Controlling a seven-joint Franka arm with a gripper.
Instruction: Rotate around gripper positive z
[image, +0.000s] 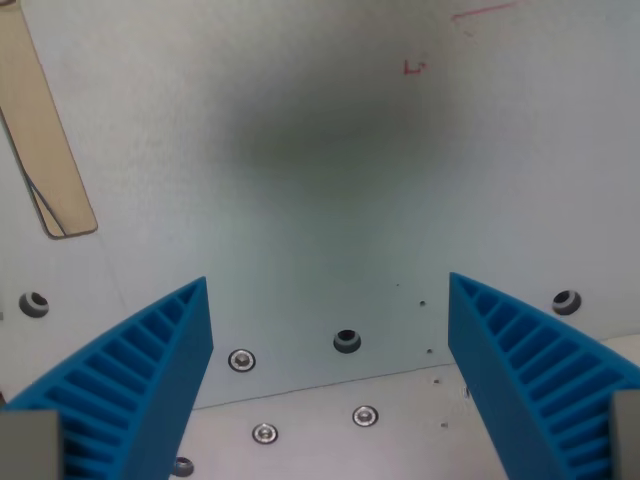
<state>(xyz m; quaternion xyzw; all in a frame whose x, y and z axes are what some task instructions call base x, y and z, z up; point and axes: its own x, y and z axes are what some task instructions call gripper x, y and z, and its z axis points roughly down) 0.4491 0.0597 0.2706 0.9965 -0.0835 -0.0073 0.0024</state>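
Note:
My gripper (328, 288) is open and empty, with nothing between its jaws. Its two blue ribbed fingers rise from the bottom corners of the wrist view: one finger (140, 375) on the wrist view's left, the other on the wrist view's right. They hang above a pale grey-white board (320, 180) that fills the view. The gripper's dark blurred shadow lies on the board near the top middle.
A tan strip of tape (45, 140) lies slanted at the upper left. Small red marks (414, 67) sit at the upper right. Bolt holes (346, 340) and screws (241, 359) line the board's lower edge, where a lighter panel (330, 430) begins.

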